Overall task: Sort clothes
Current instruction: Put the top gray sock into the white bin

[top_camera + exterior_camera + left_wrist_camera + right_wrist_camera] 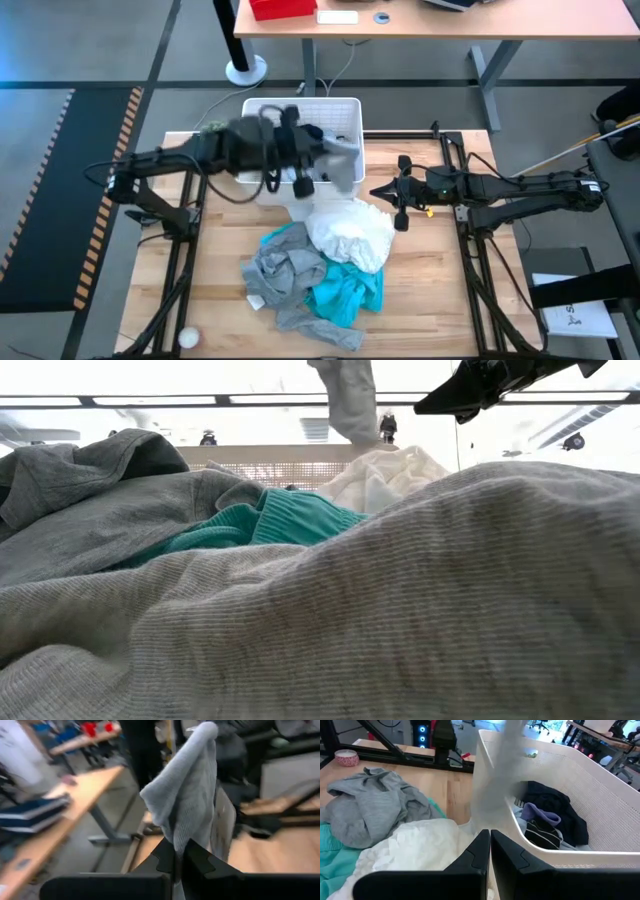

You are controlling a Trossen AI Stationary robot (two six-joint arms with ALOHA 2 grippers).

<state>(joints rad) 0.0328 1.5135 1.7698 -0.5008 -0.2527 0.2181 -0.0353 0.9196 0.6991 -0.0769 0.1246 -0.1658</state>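
Note:
My left gripper (318, 152) is above the white bin (345, 108), shut on a light grey knit piece (340, 168) that hangs at the bin's near right part. The knit piece also shows in the low view (350, 400). My right gripper (400, 200) is shut and empty, just right of the pile, above the white garment (352, 235). The pile lies on the table's middle: a grey garment (285, 270), a teal piece (350, 292) and the white one. Dark clothes (550, 812) lie in the bin. My left gripper pinches the grey knit piece between its two fingers at one narrow end (176, 845). The piece (187, 795) is lifted clear of the table and hangs slack away from the fingers, over the bin's near rim.
A small green plant (210, 127) sits at the bin's left. A small round tub with a red patterned side lies at the table's near left corner. Black frame rails (185, 260) run along both table sides. Bare wood (420, 290) shows right of the pile.

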